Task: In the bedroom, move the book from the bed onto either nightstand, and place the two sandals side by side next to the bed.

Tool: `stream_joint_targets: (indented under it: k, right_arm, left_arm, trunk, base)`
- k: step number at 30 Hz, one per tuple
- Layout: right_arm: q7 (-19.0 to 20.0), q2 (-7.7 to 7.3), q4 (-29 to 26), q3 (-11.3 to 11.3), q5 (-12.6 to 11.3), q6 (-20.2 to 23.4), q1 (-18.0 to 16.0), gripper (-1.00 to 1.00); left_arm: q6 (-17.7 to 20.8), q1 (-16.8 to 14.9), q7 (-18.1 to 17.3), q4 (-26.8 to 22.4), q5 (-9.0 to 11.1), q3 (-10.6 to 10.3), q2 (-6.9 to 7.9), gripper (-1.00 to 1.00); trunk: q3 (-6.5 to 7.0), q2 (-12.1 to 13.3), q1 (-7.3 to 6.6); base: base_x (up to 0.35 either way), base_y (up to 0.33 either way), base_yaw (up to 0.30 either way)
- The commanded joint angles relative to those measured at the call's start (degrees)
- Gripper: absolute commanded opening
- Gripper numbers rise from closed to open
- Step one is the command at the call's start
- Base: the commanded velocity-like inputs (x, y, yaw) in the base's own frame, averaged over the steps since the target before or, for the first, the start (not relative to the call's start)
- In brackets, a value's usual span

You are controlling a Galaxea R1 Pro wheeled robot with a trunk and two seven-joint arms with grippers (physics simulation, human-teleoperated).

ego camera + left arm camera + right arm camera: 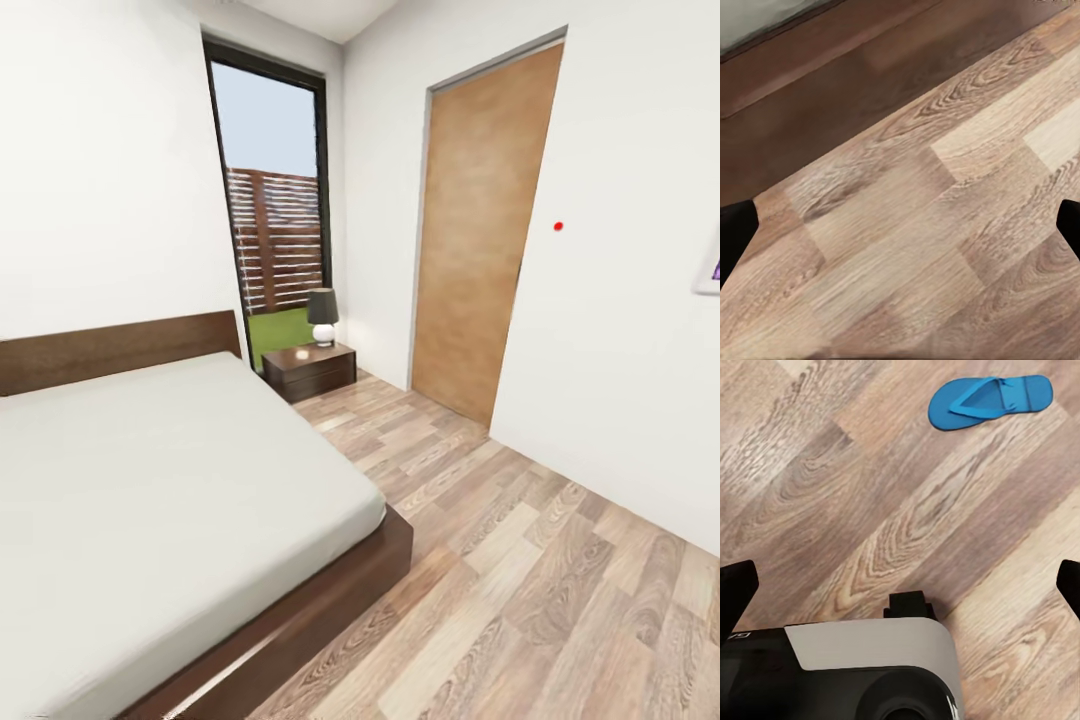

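Note:
The bed takes up the left of the head view, with a plain pale mattress, a dark brown frame and a brown headboard. No book shows on the part of the mattress in view. A dark brown nightstand stands past the bed's far corner with a lamp on it. One blue sandal lies flat on the wood floor in the right wrist view. My left gripper hangs open over bare planks beside the bed frame. My right gripper is open above the floor.
A brown door is set in the right wall, with a framed picture's edge further right. A tall window is behind the nightstand. Wood floor runs between bed and wall. My robot base shows under the right gripper.

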Motion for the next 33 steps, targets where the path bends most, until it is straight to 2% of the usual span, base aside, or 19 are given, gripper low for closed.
stream_joint_targets:
  k: [1, 33]
  right_arm:
    - [0.0, 0.01, 0.0, -0.1, 0.0, -0.2, 0.0, 1.00]
    - [0.0, 0.09, 0.0, -0.1, -0.1, -0.2, 0.0, 1.00]
  left_arm:
    - [-0.1, 0.0, 0.0, 0.0, 0.2, 0.1, -0.04, 1.00]
    - [-0.1, 0.0, -0.1, 0.0, 0.2, 0.1, -0.04, 1.00]
  trunk:
    - [-0.05, 0.0, 0.00]
    - [-0.05, 0.0, 0.00]
  base:
    - [0.000, 0.000, 0.272]
    - [0.000, 0.000, 0.272]
